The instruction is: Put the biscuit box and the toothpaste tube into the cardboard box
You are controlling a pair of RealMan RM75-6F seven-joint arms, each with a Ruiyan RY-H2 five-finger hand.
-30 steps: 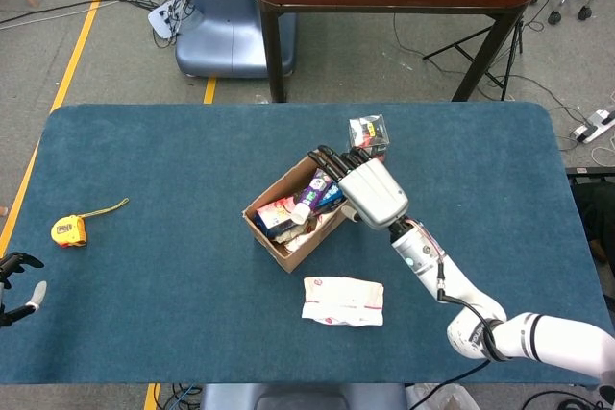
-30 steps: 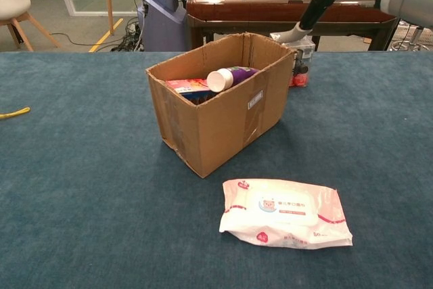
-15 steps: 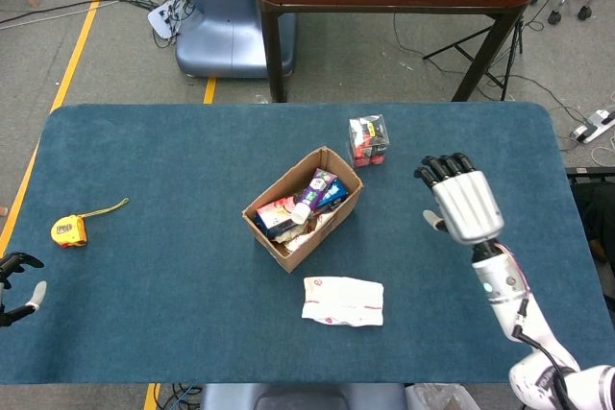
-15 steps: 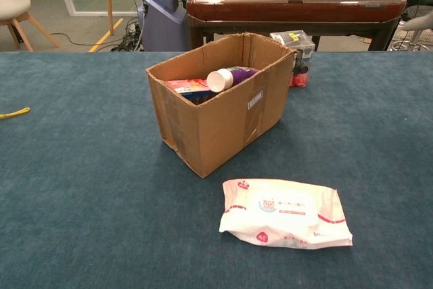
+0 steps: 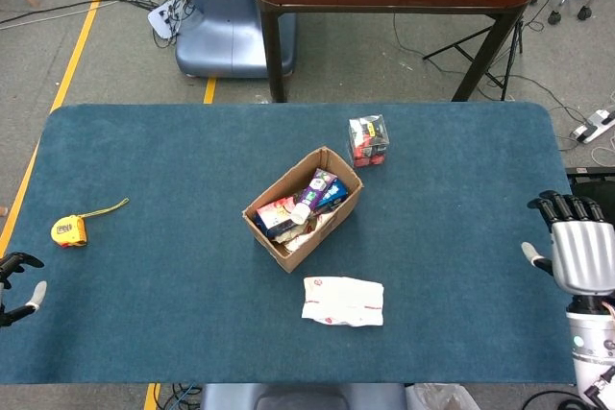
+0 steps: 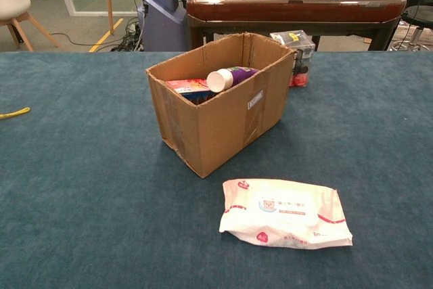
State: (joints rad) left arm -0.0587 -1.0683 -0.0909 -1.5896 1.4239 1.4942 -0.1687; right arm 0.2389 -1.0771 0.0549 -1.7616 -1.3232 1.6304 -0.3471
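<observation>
The cardboard box [image 5: 304,207] sits open near the middle of the table [image 5: 144,314], and both task items appear to be inside it. The toothpaste tube [image 6: 229,76] leans against the box's rear wall with its white cap pointing to the front left. The biscuit box [image 6: 190,88] lies just beside the tube, lower in the carton, with only its red-printed top showing in the chest view. By that reading the packing looks finished, and nothing seems left but for the arms to settle.

The right hand [image 5: 579,249] hangs well away from the cardboard box, off the table's right edge, holding nothing, fingers extended and only slightly apart. The left hand [image 5: 17,287] is barely in view, well to the left of the box at the frame's edge (too little shows to judge its fingers).

A wet-wipes pack [image 6: 284,212] lies in front of the box, a clear cube of small items [image 5: 368,139] stands behind it, and a yellow tape measure [image 5: 68,229] lies well to its left.
</observation>
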